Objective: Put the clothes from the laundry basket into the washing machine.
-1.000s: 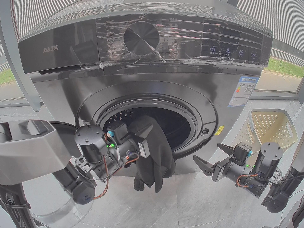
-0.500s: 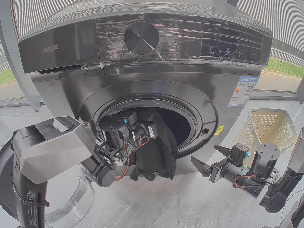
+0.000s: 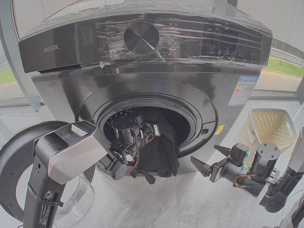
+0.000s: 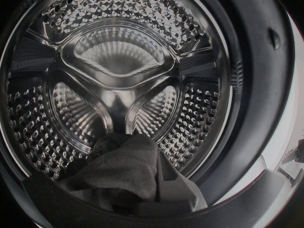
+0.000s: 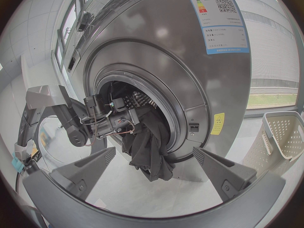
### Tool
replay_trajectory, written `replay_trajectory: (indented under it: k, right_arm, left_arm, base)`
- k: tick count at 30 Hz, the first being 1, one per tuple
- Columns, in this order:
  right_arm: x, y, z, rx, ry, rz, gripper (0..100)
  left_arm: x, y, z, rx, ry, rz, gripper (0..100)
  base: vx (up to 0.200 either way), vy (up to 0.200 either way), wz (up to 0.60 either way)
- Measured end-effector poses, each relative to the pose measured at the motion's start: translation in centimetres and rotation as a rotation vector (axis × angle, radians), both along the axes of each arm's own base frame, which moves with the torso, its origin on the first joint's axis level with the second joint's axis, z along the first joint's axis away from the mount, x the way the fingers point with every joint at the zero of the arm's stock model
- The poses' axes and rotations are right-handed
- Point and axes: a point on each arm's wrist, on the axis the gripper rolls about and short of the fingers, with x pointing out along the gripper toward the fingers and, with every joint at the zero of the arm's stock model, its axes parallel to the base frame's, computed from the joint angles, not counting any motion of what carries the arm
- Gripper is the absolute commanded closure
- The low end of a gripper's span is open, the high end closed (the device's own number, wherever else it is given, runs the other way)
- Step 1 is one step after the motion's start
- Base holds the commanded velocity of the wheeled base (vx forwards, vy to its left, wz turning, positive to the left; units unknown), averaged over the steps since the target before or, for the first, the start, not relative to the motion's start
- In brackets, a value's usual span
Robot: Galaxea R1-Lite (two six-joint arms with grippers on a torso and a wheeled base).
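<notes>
The washing machine (image 3: 142, 79) stands with its round opening uncovered and its steel drum (image 4: 117, 64) bare at the back. My left gripper (image 3: 157, 124) is inside the opening, shut on a black garment (image 3: 158, 155). Part of that cloth lies bunched on the drum's front lip (image 4: 126, 168); the rest drapes over the rim and hangs down outside (image 5: 148, 149). My right gripper (image 3: 205, 154) stands open with nothing in it, low in front of the machine's lower right and apart from the garment. The cream laundry basket (image 3: 272, 127) sits on the floor to the right.
The machine's door (image 3: 12, 162) is swung open at the left, beside my left arm. Pale tiled floor (image 3: 177, 203) lies free in front of the machine. Windows run behind and to the right.
My left arm has pushed forward and down into the opening, taking the black garment with it; less cloth hangs outside now. The right gripper stays in place and open.
</notes>
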Motion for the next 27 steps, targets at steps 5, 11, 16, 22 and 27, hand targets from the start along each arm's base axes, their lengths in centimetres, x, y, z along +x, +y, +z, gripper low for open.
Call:
replay_trajectory:
  k: [5, 11, 16, 22, 27]
  right_arm:
    - [0.0, 0.0, 0.0, -0.001, 0.002, 0.0, 0]
    - [0.0, -0.1, -0.1, -0.003, 0.005, -0.002, 0]
    - [0.0, -0.1, -0.2, -0.004, 0.007, -0.003, 0]
    - [0.1, -0.1, -0.2, -0.006, 0.008, -0.005, 0]
    - [0.1, -0.1, -0.3, -0.007, 0.011, -0.003, 0]
  left_arm:
    - [2.5, -0.3, 0.0, -0.001, -0.005, 0.023, 100]
    - [4.9, -0.9, 0.1, -0.004, -0.027, 0.06, 100]
    - [6.7, -1.0, 0.7, -0.011, -0.041, 0.123, 100]
    - [7.7, -0.7, 0.3, -0.005, -0.033, 0.158, 100]
    - [7.9, -0.6, -0.1, -0.013, -0.029, 0.16, 0]
  base:
    - [0.0, 0.0, 0.0]
    - [0.0, 0.0, 0.0]
    - [0.0, 0.0, 0.0]
    - [0.0, 0.0, 0.0]
    - [0.0, 0.0, 0.0]
